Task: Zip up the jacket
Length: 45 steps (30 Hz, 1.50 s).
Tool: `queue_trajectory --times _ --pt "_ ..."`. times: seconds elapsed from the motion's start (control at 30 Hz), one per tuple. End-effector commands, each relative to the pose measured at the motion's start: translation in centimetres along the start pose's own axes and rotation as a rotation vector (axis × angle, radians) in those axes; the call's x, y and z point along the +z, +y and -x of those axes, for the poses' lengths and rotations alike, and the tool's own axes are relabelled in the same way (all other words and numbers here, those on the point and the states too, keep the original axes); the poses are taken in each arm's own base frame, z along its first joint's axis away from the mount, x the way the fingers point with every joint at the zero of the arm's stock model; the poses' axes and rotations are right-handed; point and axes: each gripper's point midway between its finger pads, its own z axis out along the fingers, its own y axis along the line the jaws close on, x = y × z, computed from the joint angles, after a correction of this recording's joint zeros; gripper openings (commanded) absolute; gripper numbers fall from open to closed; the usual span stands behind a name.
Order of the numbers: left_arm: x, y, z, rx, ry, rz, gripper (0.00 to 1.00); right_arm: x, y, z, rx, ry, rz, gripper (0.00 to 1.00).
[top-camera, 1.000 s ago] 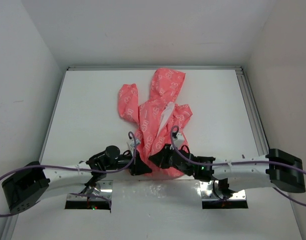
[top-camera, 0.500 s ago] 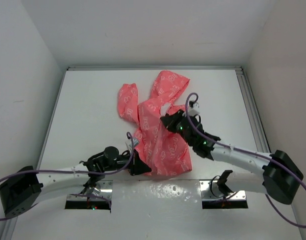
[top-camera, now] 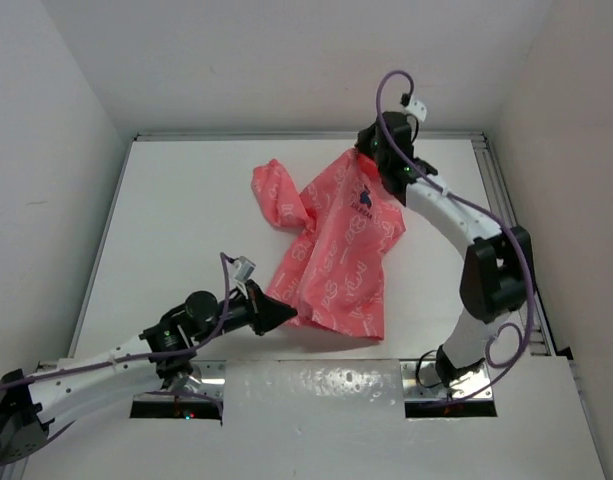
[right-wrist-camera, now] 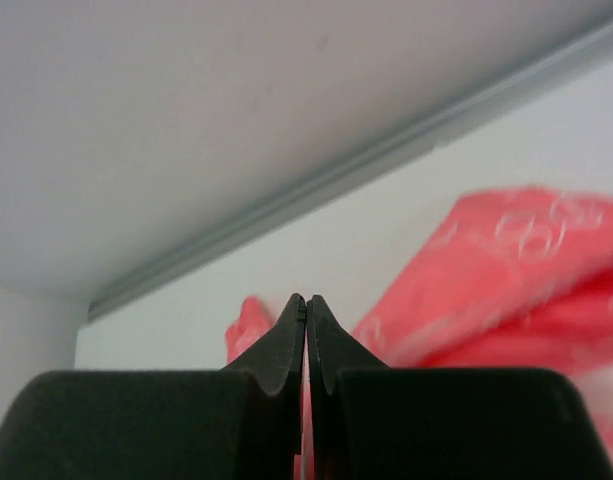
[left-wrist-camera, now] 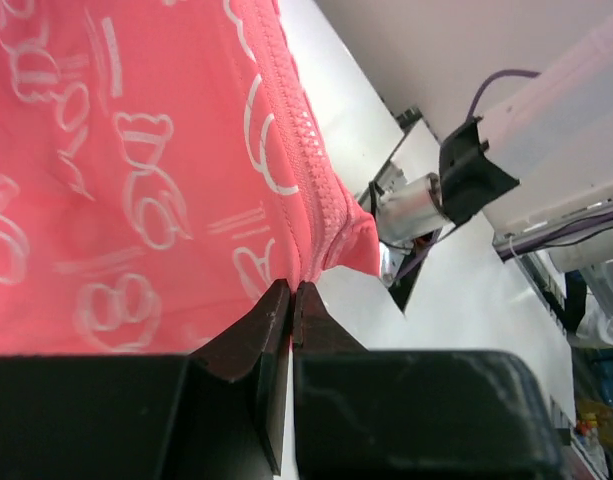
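The left jaws are pressed together on the bottom hem corner point(left-wrist-camera: 348, 248) of the jacket point(top-camera: 338, 262), right at the foot of the zip point(left-wrist-camera: 304, 150). The right jaws are also shut, with a sliver of pink between them, up at the collar near the far edge of the bench point(top-camera: 176, 210). The jacket lies stretched between them. It is thin, light, floppy cloth that bunches easily, so it is best held taut by hem and zip end. Half a second ago the right jaws were at mid-front with white lining showing; now the front looks closed and a blue patch point(top-camera: 364, 200) shows
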Motion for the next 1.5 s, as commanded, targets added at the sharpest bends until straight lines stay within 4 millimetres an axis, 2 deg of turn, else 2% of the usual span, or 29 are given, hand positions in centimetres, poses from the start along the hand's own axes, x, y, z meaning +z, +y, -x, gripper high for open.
queue_trajectory --times 0.0,0.03,0.1,0.2,0.3,0.33,0.37,0.4,0.43,0.47,0.5,0.53,0.57,0.6,0.63,0.67,0.7,0.77,0.8,0.83,0.87,0.9,0.93,1.0,1.03,1.07,1.17,1.27,1.47 --pt "-1.4 0.9 -1.9 -0.012 0.087 0.067 0.0 2.2 -1.0 12.7 -0.005 -0.289 -0.056 0.0" --pt "-1.7 1.4 -1.7 -0.007 0.091 0.103 0.0 2.3 0.3 15.3 -0.007 -0.331 -0.043 0.0" --pt "-1.7 1.3 -0.8 0.008 0.06 0.118 0.0 3.9 -0.4 15.2 -0.042 -0.307 -0.072 0.0" --pt "-1.2 1.8 0.3 0.021 0.036 0.171 0.0 3.2 0.9 15.5 -0.041 -0.295 -0.013 0.0" --pt "-0.4 2.6 1.9 0.04 0.007 0.258 0.01 1.8 1.8 14.4 0.01 -0.258 0.069 0.0" --pt "-0.2 2.2 3.1 0.042 -0.017 0.271 0.07 1.5 1.8 12.9 0.006 -0.211 0.101 0.0" --pt "-0.1 3.0 3.8 0.046 -0.046 0.327 0.15 1.0 2.0 12.1 0.011 -0.187 0.122 0.0" --pt "0.0 3.1 4.6 0.046 -0.071 0.352 0.3 -0.8 3.2 12.8 0.018 -0.197 0.168 0.0" --pt "0.2 2.9 5.8 0.036 -0.1 0.379 0.37 -1.2 2.6 10.4 0.007 -0.136 0.187 0.0" --pt "0.0 3.5 6.9 0.035 -0.141 0.429 0.43 -2.1 2.9 9.8 0.006 -0.112 0.216 0.02" --pt "0.0 3.4 7.6 0.031 -0.159 0.447 0.58 -4.0 3.6 9.7 0.001 -0.086 0.246 0.07" --pt "0.1 2.9 8.9 0.021 -0.186 0.462 0.64 -4.7 3.0 8.3 -0.01 -0.045 0.248 0.13" --pt "-0.2 3.0 9.9 0.018 -0.222 0.487 0.67 -5.7 3.2 7.6 -0.033 -0.015 0.271 0.29" --pt "-0.4 2.2 11.1 0.019 -0.249 0.484 0.76 -7.6 2.8 6.8 -0.041 0.013 0.272 0.4" --pt "-1.0 1.9 12.3 0.019 -0.293 0.498 0.78 -8.7 2.7 6.4 -0.056 0.03 0.281 0.52" --pt "-1.5 1.8 13.1 0.019 -0.323 0.507 0.79 -9.9 2.5 5.6 -0.07 0.061 0.285 0.71" --pt "-2.1 1.7 13.8 0.006 -0.359 0.516 0.89 -11.9 1.7 5.5 -0.079 0.066 0.284 0.78" --pt "-3.7 1.4 15.4 -0.011 -0.448 0.525 0.93 -14.1 0.8 5.1 -0.074 0.066 0.283 0.94" --pt "-4.5 0.8 16.1 -0.023 -0.472 0.512 0.94 -16.2 0.0 4.8 -0.073 0.063 0.297 0.99" --pt "-4.9 0.5 16.4 -0.024 -0.48 0.505 0.94 -17.4 -0.4 4.6 -0.073 0.063 0.304 0.99" --pt "-5.3 0.2 16.6 -0.016 -0.478 0.503 0.94 -18.3 -1.8 2.6 -0.084 0.113 0.298 0.99" --pt "-5.8 0.0 16.9 -0.018 -0.489 0.499 0.95 -19.4 -2.4 2.3 -0.088 0.113 0.301 0.99" --pt "-6.2 -0.1 17.2 -0.019 -0.497 0.504 0.95 -21.9 -2.4 3.5 -0.081 0.061 0.333 0.99" --pt "-7.4 -0.5 17.8 -0.006 -0.499 0.524 0.95 -23.5 -4.8 1.7 -0.081 0.082 0.303 0.99" --pt "-8.0 -0.6 18.1 -0.002 -0.507 0.534 0.96 -25.7 -4.7 2.6 -0.07 0.034 0.338 0.99" --pt "-8.6 -0.8 18.6 0.012 -0.512 0.541 0.96 -26.2 -6.2 1.1 -0.073 0.069 0.31 0.99" --pt "-10.5 -2.2 20.1 0.011 -0.553 0.52 0.96 -28.8 -8.3 -0.3 -0.071 0.086 0.295 0.99" --pt "-11.7 -2.6 20.4 0.018 -0.567 0.512 0.96 -30.3 -10.5 -0.8 -0.084 0.083 0.235 0.99" --pt "-12.0 -2.0 20.1 0.044 -0.566 0.526 0.96 -31.8 -11.9 -0.9 -0.088 0.073 0.196 0.99"
